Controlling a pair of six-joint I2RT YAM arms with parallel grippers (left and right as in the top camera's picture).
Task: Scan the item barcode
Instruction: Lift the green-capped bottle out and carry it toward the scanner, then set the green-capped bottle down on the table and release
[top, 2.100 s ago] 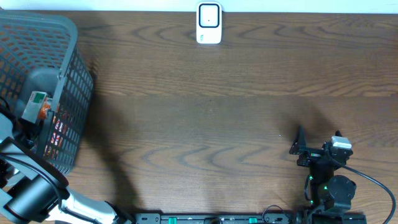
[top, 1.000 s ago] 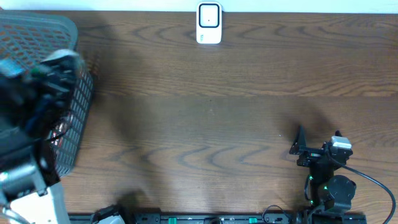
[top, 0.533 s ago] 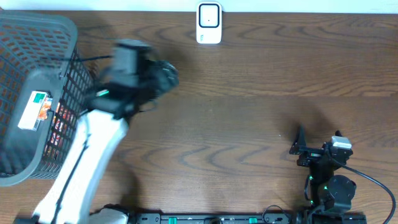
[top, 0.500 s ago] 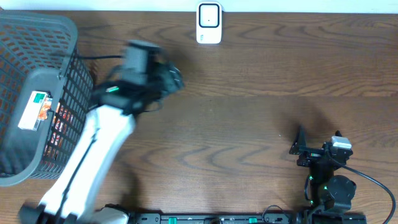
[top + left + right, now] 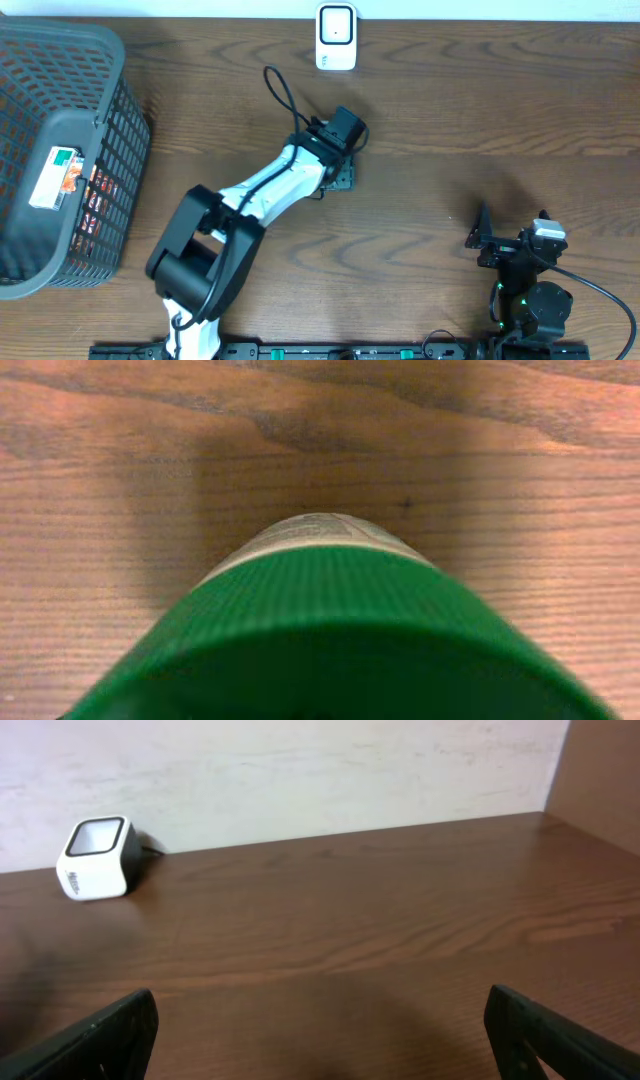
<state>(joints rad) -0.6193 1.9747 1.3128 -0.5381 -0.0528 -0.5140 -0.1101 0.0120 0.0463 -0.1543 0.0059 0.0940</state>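
Basket (image 5: 110, 60) holds a white box (image 5: 55, 175); left gripper (image 5: 338, 172) apparently pinches a view-filling green-capped bottle (image 5: 330, 620), fingers hidden; right gripper (image 5: 320, 1030) spread.

Green ribbed item (image 5: 330, 630), white scanner (image 5: 336, 38), dark mesh basket (image 5: 60, 60)

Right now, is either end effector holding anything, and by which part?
The left end effector holds a green-capped container; its fingers are hidden, so where cannot be told. The right end effector is open, empty.
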